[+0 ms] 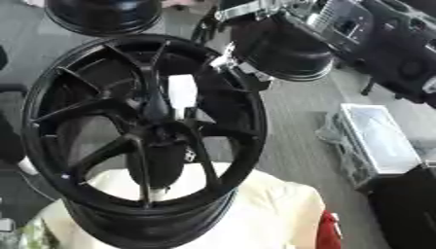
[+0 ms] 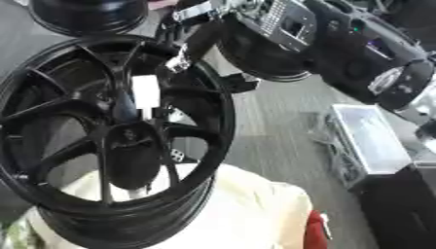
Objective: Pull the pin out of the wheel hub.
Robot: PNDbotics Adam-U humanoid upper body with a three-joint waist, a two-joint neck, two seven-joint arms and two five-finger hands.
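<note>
A large black spoked wheel (image 1: 51,116) stands tilted on a cream cloth (image 1: 272,209), with its hub (image 1: 160,132) facing me. A white oblong piece (image 1: 181,92), which may be the pin, shows just above the hub between two spokes. My right arm (image 1: 281,48) comes in from the upper right and crosses the rim, its silver fingers (image 1: 228,63) at the rim's edge. My right hand (image 1: 194,115) reaches in over the upper right rim. I cannot tell whether it touches the white piece. My left hand is not visible.
A second black wheel (image 1: 102,14) lies at the top left. At the right, a clear plastic box (image 1: 374,141) stands on the grey floor. A red thing (image 1: 328,233) pokes out at the cloth's lower right edge. Dark equipment fills the upper right.
</note>
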